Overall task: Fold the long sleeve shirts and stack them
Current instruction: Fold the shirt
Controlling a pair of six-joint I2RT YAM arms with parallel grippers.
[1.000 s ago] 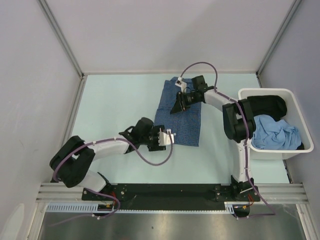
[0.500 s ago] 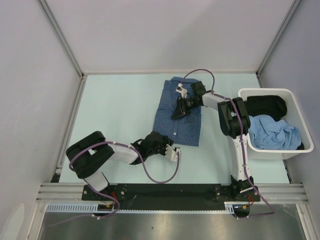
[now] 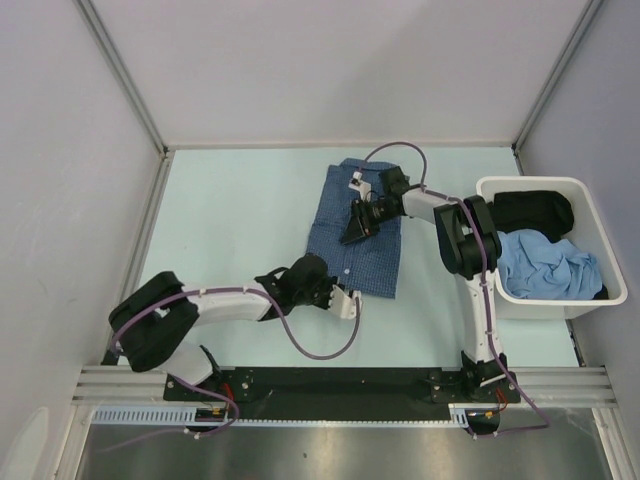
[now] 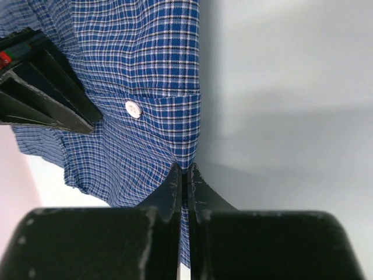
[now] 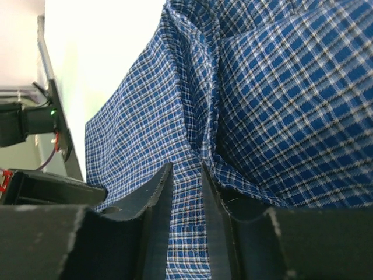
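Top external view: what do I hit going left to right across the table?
left arm's elbow → dark-blue checked shirt → white bin. Skipped: left claw and right claw, both overlap the shirt.

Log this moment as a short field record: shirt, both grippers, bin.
shirt: blue checked shirt, partly folded, lying flat on the table
left gripper: left gripper shut, pinching the shirt's near edge by a white button
right gripper: right gripper slightly open over the cloth mid-shirt
bin: white bin at the table's right side
bin contents: black garment and light-blue garment, both crumpled
stack: none visible yet
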